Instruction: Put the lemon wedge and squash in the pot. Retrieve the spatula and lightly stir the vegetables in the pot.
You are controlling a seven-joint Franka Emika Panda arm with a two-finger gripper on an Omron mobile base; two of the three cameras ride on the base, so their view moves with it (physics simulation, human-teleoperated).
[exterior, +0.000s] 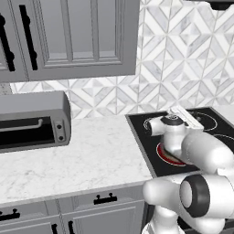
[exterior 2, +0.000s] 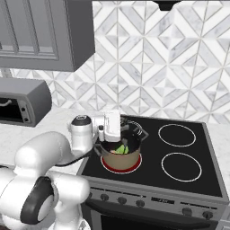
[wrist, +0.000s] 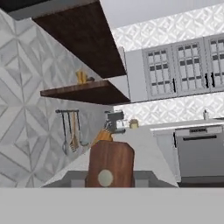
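Reddish-brown spatula (wrist: pixel 109 164) handle pinched between fingers (exterior 2: pixel 117 143), above pot (exterior 2: pixel 121 157) holding lemon wedge (exterior 2: pixel 121 149)

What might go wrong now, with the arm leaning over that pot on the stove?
1. The lemon wedge lies low in the pot, well below the rim, but a brisk stir may still flick it out.
2. The pot sits on a red-ringed burner; a hard sideways push might slide it off.
3. The tool grips the spatula by its handle; it may twist if it catches.
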